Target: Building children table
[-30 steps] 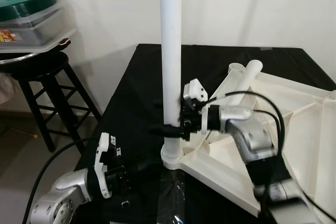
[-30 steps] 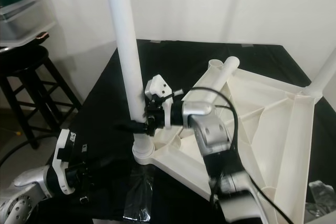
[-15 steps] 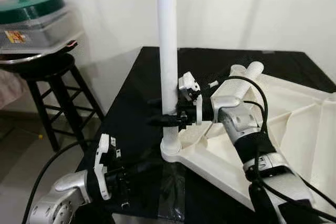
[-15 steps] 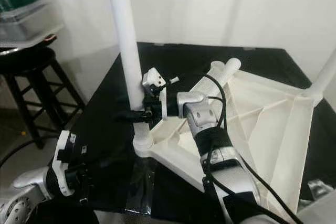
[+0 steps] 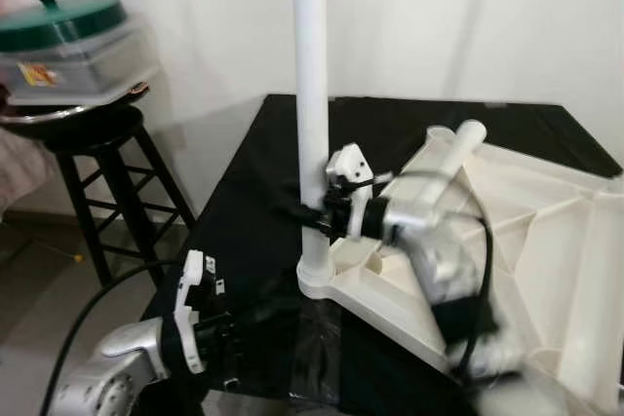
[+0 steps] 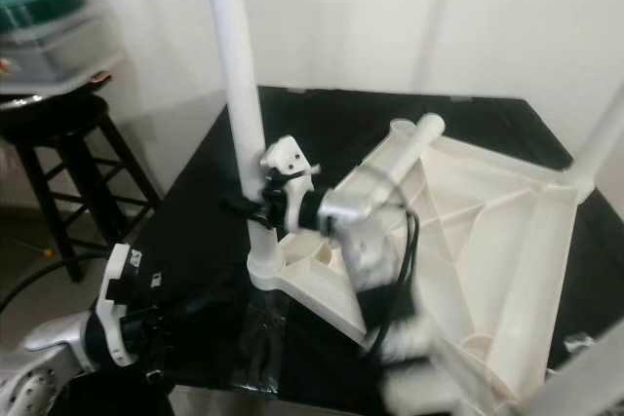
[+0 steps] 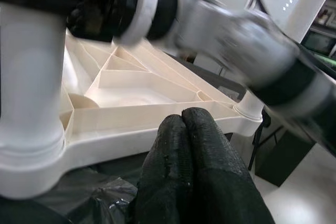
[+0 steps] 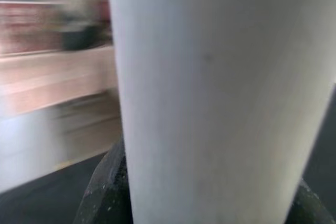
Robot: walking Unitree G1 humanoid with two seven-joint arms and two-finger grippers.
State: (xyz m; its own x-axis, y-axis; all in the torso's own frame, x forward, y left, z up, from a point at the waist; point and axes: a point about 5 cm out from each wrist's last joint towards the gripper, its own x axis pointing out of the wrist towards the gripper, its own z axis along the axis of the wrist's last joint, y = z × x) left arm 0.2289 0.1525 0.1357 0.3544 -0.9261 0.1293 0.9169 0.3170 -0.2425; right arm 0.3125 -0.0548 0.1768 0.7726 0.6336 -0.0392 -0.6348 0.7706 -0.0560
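Gripping the upright white table leg (image 5: 311,94) with the right end effector (image 5: 310,218).
Leg stands socketed in the inverted tabletop (image 5: 531,221) on the black counter (image 5: 253,182); left end effector (image 7: 189,145) clenched, empty.

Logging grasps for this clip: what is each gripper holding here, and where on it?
The right gripper clamps the upright white table leg low on its shaft, just above the socket. The left gripper is shut and empty.

A plain white wall (image 5: 468,17) rises behind the black-covered bench (image 5: 253,192), and to its left a dark wooden stool (image 5: 93,182) on the pale floor (image 5: 39,309) bears a clear container (image 5: 78,60) with a green lid (image 5: 58,21).
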